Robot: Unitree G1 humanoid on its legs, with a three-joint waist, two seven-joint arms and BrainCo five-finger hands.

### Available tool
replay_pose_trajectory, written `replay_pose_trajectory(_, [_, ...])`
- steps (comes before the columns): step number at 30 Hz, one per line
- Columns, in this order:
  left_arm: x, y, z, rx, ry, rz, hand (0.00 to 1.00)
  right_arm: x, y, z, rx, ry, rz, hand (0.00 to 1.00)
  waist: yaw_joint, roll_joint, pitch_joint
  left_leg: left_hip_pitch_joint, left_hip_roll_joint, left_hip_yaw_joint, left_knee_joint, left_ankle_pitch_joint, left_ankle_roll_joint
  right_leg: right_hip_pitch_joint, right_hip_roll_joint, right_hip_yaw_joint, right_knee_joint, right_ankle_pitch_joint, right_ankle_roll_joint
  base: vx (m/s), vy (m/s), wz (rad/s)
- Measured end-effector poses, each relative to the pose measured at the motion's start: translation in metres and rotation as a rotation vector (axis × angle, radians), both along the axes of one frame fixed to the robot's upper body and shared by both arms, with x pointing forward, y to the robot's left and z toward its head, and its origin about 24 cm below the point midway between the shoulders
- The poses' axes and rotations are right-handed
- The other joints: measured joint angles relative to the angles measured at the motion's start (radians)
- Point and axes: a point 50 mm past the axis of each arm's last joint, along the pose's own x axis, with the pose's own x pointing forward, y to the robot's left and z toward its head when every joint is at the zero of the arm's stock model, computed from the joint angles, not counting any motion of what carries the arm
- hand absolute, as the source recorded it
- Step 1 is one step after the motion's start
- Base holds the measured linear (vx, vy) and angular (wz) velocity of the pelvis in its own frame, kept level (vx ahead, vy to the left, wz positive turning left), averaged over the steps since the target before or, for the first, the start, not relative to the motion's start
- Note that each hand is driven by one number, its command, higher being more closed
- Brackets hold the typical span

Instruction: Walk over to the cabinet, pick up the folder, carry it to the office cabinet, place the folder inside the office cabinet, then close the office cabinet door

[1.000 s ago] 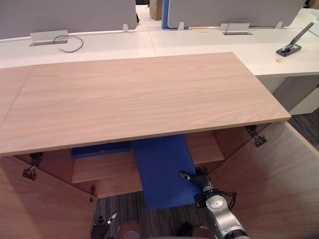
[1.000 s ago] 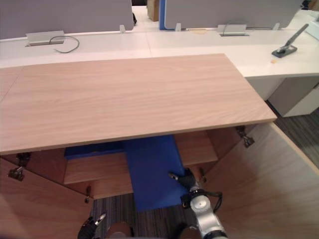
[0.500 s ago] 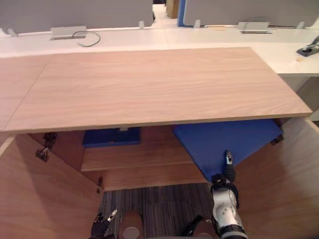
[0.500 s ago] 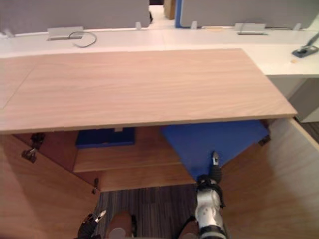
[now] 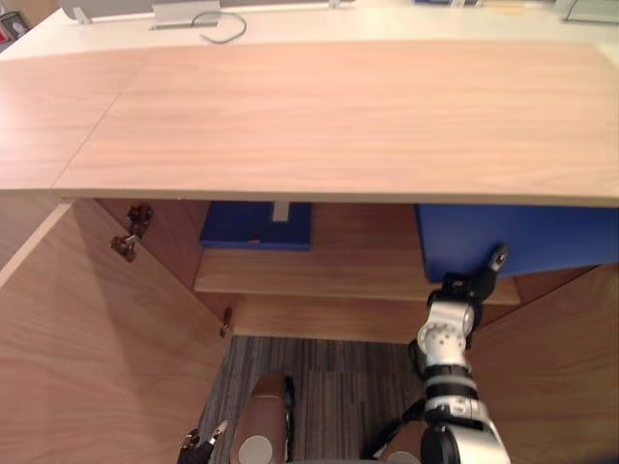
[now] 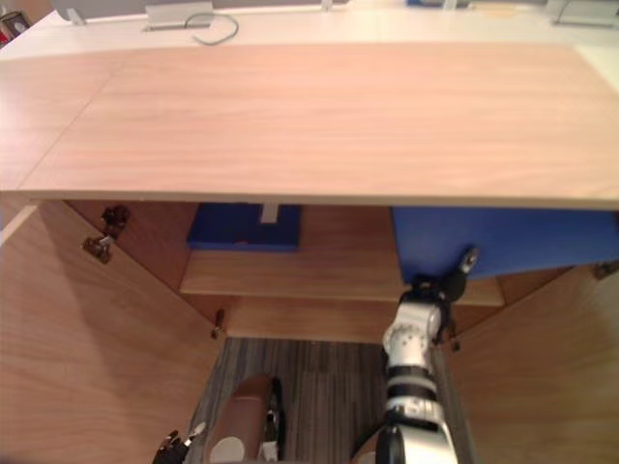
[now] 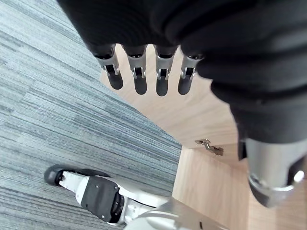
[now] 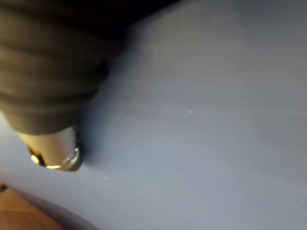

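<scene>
- Nearest us, our left hand (image 5: 201, 443) hangs low over the grey striped carpet (image 5: 329, 372). In the left wrist view its fingers (image 7: 140, 76) are straight and apart from the thumb, with nothing in them.
- On either side stand the two open light-wood doors, the left door (image 5: 87, 348) and the right door (image 5: 571, 377), swung out towards us. A metal hinge (image 5: 131, 232) shows on the left one.
- Our right hand (image 5: 472, 285) reaches up to the front of the light-wood office cabinet (image 5: 338, 116). Its thumb (image 8: 53, 148) is pressed flat on the flat blue folder (image 5: 542, 237), pinching the front edge.
- The folder lies inside the cabinet, under its top board and over the right end of the wooden shelf (image 5: 319, 280). We cannot tell whether it rests on the shelf.
- Further back on the same shelf, left of centre and well apart from the folder, sits a darker blue flat object (image 5: 253, 227). We cannot tell what it is.
- Beyond the cabinet runs a white desk (image 5: 116, 29) with a grey cable loop (image 5: 222, 29).
</scene>
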Motion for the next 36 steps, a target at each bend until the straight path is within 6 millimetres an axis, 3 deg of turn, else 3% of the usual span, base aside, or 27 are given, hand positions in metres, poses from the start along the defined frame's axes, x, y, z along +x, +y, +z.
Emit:
replay_pose_trajectory(8, [0.005, -0.01, -0.001, -0.004, -0.004, 0.009, 0.0, 0.032, -0.023, 0.075, 0.018, -0.182, -0.108, 1.0, 0.015, 0.047, 0.042, -0.146, -0.004, 0.037, 0.069, 0.011, 0.017, -0.162, -0.065, 0.038, 0.072, 0.017, -0.016, 0.0, 0.016, 0.05])
replay_pose_trajectory(16, [0.012, -0.013, -0.006, -0.014, 0.008, 0.048, 0.0, 0.043, -0.041, 0.108, -0.089, -0.198, -0.156, 1.0, 0.022, 0.078, 0.087, -0.23, -0.012, 0.04, 0.093, 0.027, 0.03, -0.258, -0.084, 0.06, 0.106, 0.02, -0.022, 0.04, -0.021, 0.02])
replay_pose_trajectory(18, [0.015, -0.014, -0.007, -0.015, 0.008, 0.056, 0.0, 0.055, -0.045, 0.126, -0.169, -0.164, -0.089, 1.0, 0.03, 0.086, 0.096, -0.247, -0.012, 0.037, 0.093, 0.035, 0.029, -0.271, -0.084, 0.059, 0.109, 0.021, -0.024, 0.0, -0.035, 0.04])
replay_pose_trajectory(20, [0.021, -0.016, -0.007, -0.03, -0.001, 0.068, 0.0, 0.067, -0.043, 0.142, -0.119, -0.146, -0.015, 1.0, 0.039, 0.101, 0.108, -0.252, -0.013, 0.033, 0.093, 0.04, 0.028, -0.274, -0.084, 0.059, 0.115, 0.021, -0.026, 0.01, -0.048, 0.07])
replay_pose_trajectory(23, [0.032, -0.019, -0.005, -0.036, -0.03, 0.058, 0.0, 0.077, -0.035, 0.134, -0.014, -0.071, 0.053, 1.0, 0.061, 0.124, 0.129, -0.268, -0.013, 0.023, 0.093, 0.051, 0.028, -0.286, -0.085, 0.053, 0.126, 0.013, -0.038, 0.03, -0.066, 0.1])
replay_pose_trajectory(25, [0.037, -0.019, -0.004, -0.034, -0.043, 0.053, 0.0, 0.079, -0.038, 0.119, -0.067, 0.05, 0.074, 1.0, 0.061, 0.127, 0.141, -0.295, -0.013, 0.01, 0.097, 0.056, 0.022, -0.3, -0.084, 0.044, 0.131, 0.006, -0.045, 0.05, -0.067, 0.11])
replay_pose_trajectory(29, [0.045, -0.018, -0.003, -0.032, -0.053, 0.041, 0.0, 0.079, -0.052, 0.126, -0.203, 0.128, 0.092, 1.0, 0.06, 0.128, 0.171, -0.299, -0.013, 0.007, 0.098, 0.056, 0.022, -0.3, -0.084, 0.044, 0.135, 0.003, -0.045, 0.04, -0.047, 0.05])
replay_pose_trajectory(36, [0.057, -0.016, 0.001, -0.01, -0.078, -0.015, 0.0, 0.089, -0.035, 0.131, -0.348, 0.222, 0.159, 1.0, 0.053, 0.128, 0.179, -0.309, -0.007, 0.004, 0.095, 0.057, 0.024, -0.303, -0.078, 0.038, 0.133, -0.002, -0.042, 0.02, -0.042, 0.0])
